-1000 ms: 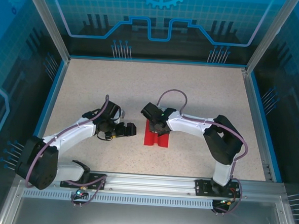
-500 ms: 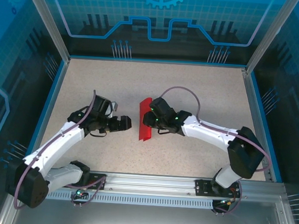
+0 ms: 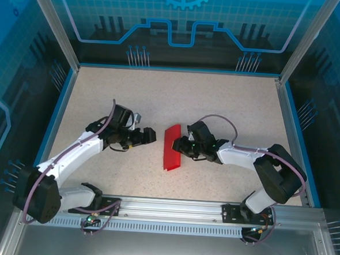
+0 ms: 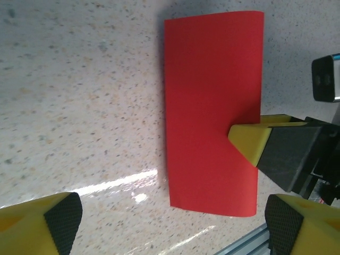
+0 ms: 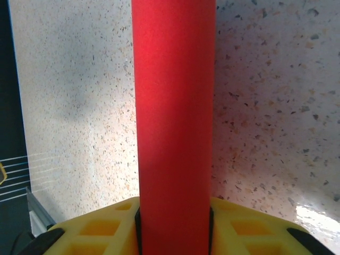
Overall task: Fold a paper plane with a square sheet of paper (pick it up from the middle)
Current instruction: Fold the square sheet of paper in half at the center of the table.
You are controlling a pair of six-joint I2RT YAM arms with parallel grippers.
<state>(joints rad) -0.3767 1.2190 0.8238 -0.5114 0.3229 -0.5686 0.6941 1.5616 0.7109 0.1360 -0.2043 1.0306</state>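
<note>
Red sheet of paper point(image 5: 174, 106) sits clamped in my right gripper point(image 3: 183, 145), with the yellow fingers point(image 5: 101, 228) pressed on either face at the middle of one long side. It is doubled over into a long, narrow shape near the middle of the speckled table point(image 3: 160, 98); I cannot tell whether it touches the surface. My left gripper point(image 3: 148, 135) hangs just beside its other side, jaws spread wide, grasping nothing.

Thin bright red paper sheet point(image 5: 174, 106): top end off right wrist view's edge | pinched edge hidden inside right gripper point(image 5: 174, 228) | left gripper point(image 4: 172, 223) fingers cropped below.
</note>
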